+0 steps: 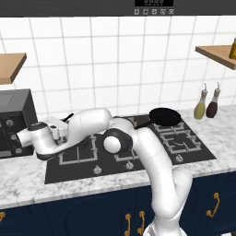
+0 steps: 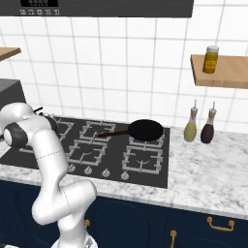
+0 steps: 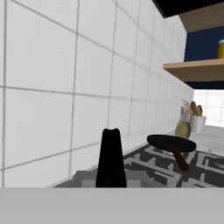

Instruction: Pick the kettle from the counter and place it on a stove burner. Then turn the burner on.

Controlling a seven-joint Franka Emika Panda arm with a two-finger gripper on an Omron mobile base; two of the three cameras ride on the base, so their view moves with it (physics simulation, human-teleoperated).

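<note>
My arm reaches left across the black cooktop (image 1: 193,156), with the hand low over its rear left corner near the tiled wall. The gripper (image 1: 68,118) points to the right along the wall. In the hand view its dark fingertips (image 3: 111,151) stand pressed together as one shape, so the gripper (image 3: 111,131) is shut with nothing seen between them. The kettle is hidden; my forearm covers the left of the cooktop. The wide left burner grate (image 1: 78,154) shows partly under the arm. White marble counter (image 1: 18,177) runs along the front.
A black frying pan (image 1: 164,117) sits on the rear right burner, handle pointing left. Two bottles (image 1: 206,107) stand on the counter to the right. A dark microwave (image 1: 14,122) stands left of the cooktop. Knobs (image 1: 97,170) line the cooktop's front edge.
</note>
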